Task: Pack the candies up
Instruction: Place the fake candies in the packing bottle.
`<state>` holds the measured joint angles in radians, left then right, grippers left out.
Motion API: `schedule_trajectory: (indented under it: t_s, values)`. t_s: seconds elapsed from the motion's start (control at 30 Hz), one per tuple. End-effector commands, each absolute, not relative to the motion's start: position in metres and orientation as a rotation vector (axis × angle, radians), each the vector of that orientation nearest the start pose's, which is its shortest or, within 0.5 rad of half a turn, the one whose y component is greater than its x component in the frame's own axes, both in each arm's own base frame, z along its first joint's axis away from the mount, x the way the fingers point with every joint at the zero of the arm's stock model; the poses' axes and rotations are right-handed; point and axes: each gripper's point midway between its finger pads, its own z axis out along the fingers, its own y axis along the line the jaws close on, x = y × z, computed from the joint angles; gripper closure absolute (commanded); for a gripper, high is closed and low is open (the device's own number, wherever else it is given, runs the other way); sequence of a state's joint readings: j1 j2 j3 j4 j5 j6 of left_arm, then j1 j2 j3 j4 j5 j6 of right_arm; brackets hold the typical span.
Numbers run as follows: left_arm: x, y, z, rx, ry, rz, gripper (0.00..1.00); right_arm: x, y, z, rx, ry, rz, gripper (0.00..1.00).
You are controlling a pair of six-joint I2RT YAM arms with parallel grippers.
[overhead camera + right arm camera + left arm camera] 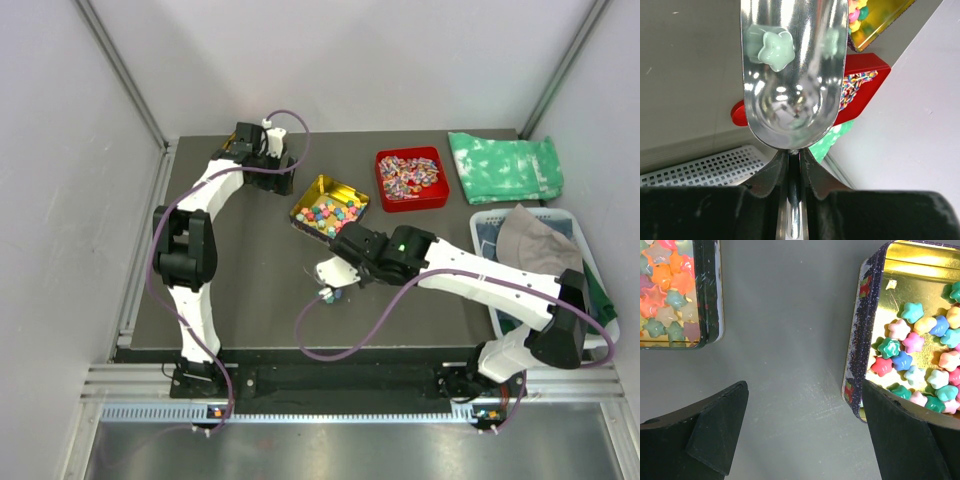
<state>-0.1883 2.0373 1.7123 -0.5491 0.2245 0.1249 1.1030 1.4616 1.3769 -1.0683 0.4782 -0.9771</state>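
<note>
The candies (912,342), small star-shaped sweets in pink, blue, green and yellow, lay heaped in an open gold tin (858,330) on the table (260,290). One pale green candy (776,47) sat apart in the bowl of a metal scoop (795,105). The scoop seemed to be held bowl-up, likely so that the lone sweet would not slide out before it was tipped wherever it is meant to be packed.

The right claw (794,159) was clenched on the scoop's thin handle, its fingers pinched almost together. In the top view it hung at about 4 o'clock of the tin.

The left claw (805,407) stood released, spread wide and gripping nothing, over bare table. The tin was at its 2 o'clock and a second dark-rimmed container (710,295) of glossy stars at its 10 o'clock, so it was perhaps placed to steady one of them. A red tray (445,200) of striped sweets sat at 2 o'clock of the tin.
</note>
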Motion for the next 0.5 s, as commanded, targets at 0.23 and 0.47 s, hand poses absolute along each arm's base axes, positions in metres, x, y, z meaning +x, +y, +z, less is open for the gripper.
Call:
schedule_trajectory:
  t_s: [0.23,0.47]
  values:
    - [0.5059,-0.1302,0.1320,0.461,2.335,-0.317,0.01,0.2366,0.2270,0.2288,-2.184,1.384,-0.687,1.00]
    - [0.5056,-0.1300,0.1306,0.458,2.339,-0.317,0.01,0.2346,0.2288,0.2286,-2.204,1.356,-0.712,1.00]
